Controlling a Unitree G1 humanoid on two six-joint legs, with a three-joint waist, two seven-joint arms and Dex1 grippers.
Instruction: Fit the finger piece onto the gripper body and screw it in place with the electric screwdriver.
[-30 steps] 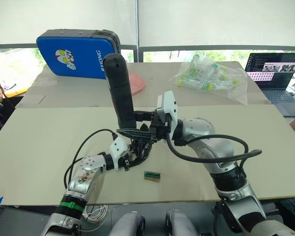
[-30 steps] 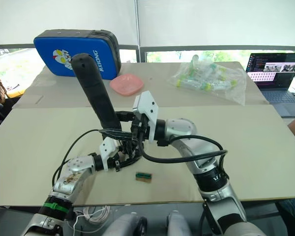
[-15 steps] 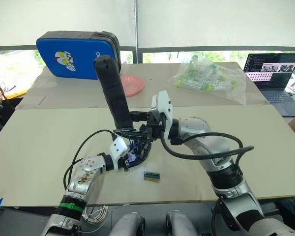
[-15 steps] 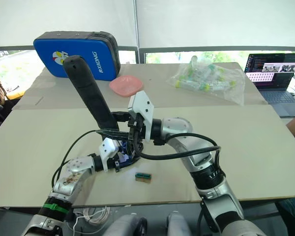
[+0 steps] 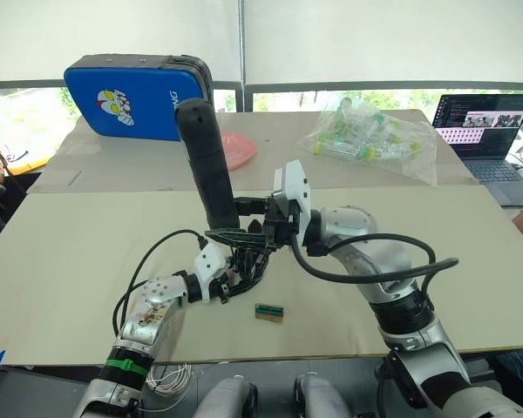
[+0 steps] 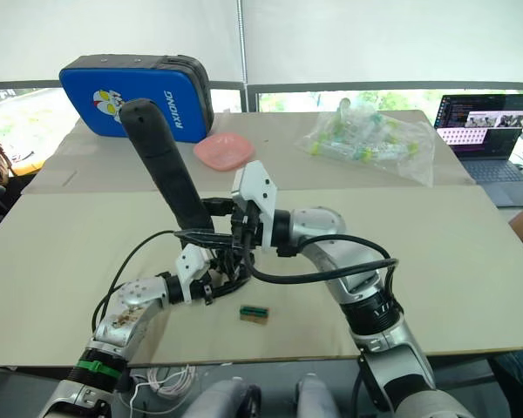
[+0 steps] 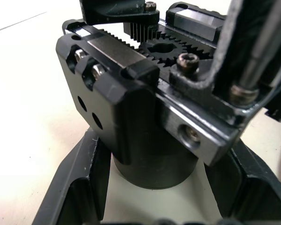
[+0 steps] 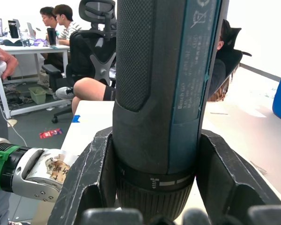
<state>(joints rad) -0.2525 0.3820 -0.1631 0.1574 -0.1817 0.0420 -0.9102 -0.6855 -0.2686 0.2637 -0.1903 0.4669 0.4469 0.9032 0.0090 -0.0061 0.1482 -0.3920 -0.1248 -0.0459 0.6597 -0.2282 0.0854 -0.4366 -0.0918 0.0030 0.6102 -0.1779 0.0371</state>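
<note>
Clamping the screwdriver [image 8: 159, 93] low on its barrel, the right gripper [image 5: 260, 228] had both fingers pressed against the sides of the tool, a firm hold that kept it steady while its thin metal bit [image 7: 260, 56] reached down toward the work. The tool leaned from its tip up toward eleven o'clock, its rounded end high over the surface [image 5: 87, 261], which I judged let the wrist stay clear of the other arm.

Just below it, the left gripper [image 5: 235, 279] held the gripper body [image 7: 131, 108] by its rounded base, one finger on either side, pinching it so the block stood upright and could not twist under the driver. The body's toothed gear and rack faced upward toward the bit, with several screw heads showing along the top. I could not pick out the finger piece as a separate part among the black parts there, so whether it was already seated remained uncertain.

The two grippers met near the middle of the surface. At about five o'clock from them lay a small green-topped block [image 5: 269, 311], well apart from the fingers. Farther out, at eleven o'clock, stood a blue case [image 5: 131, 91] with a pink dish [image 5: 240, 148] beside it; a clear bag of tubes [image 5: 370, 135] sat at one o'clock, and a laptop [image 5: 484, 126] at two.
</note>
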